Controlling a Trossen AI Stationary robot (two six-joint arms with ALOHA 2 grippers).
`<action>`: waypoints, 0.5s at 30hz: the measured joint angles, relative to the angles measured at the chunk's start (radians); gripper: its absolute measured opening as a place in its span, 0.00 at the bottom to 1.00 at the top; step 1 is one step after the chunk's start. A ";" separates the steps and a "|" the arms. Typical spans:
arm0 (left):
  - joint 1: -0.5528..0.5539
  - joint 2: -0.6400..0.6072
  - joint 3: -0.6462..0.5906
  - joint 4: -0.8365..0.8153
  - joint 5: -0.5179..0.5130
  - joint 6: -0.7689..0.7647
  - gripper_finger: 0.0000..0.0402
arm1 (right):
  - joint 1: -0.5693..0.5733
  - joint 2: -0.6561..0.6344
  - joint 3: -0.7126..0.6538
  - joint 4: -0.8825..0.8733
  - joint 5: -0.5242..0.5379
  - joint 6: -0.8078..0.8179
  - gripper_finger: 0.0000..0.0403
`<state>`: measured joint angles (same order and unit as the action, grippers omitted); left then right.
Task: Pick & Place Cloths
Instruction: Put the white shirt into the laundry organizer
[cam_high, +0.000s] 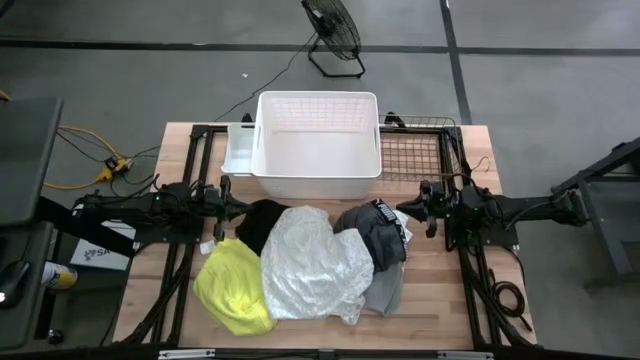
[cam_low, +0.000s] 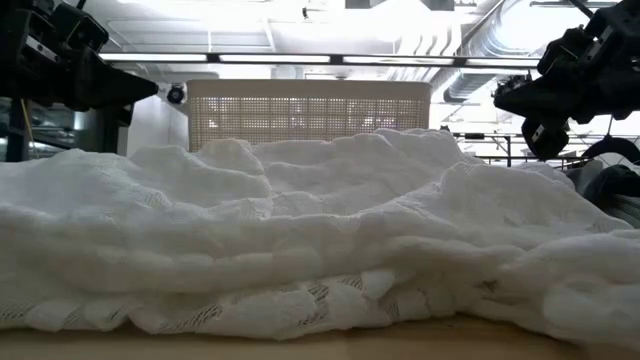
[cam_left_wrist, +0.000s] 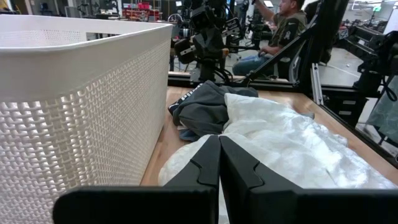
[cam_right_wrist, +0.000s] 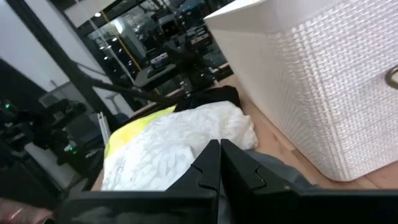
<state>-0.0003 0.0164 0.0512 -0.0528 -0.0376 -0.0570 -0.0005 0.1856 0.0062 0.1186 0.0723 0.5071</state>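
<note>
The cloths lie heaped on the wooden table in front of a white slatted basket (cam_high: 318, 140). From left to right they are a yellow one (cam_high: 232, 285), a black one (cam_high: 262, 222), a large white one (cam_high: 310, 262), a dark grey one (cam_high: 370, 235) and a lighter grey one (cam_high: 386, 290). My left gripper (cam_left_wrist: 219, 163) is shut and held level above the table, left of the black cloth (cam_high: 243, 207). My right gripper (cam_right_wrist: 219, 163) (cam_high: 402, 210) is shut and held level, right of the dark grey cloth. Neither gripper touches anything.
A small white tray (cam_high: 240, 150) sits left of the basket, and a wire rack (cam_high: 420, 150) sits at the back right. A fan (cam_high: 335, 35) stands on the floor beyond the table. A seated person (cam_left_wrist: 280, 31) is in the room behind. In the low view the white cloth (cam_low: 300, 230) fills the foreground.
</note>
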 joint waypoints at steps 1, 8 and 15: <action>0.000 0.000 0.000 0.000 0.000 0.000 0.00 | 0.000 0.000 0.001 0.006 0.000 0.002 0.01; 0.000 0.000 0.000 0.000 0.000 0.000 0.00 | 0.000 0.009 0.035 0.014 -0.001 -0.022 0.01; 0.000 0.000 0.000 0.000 0.000 0.000 0.00 | 0.017 0.069 0.069 0.021 0.000 -0.033 0.01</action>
<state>-0.0002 0.0162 0.0513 -0.0528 -0.0376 -0.0570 0.0169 0.2542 0.0755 0.1393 0.0728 0.4739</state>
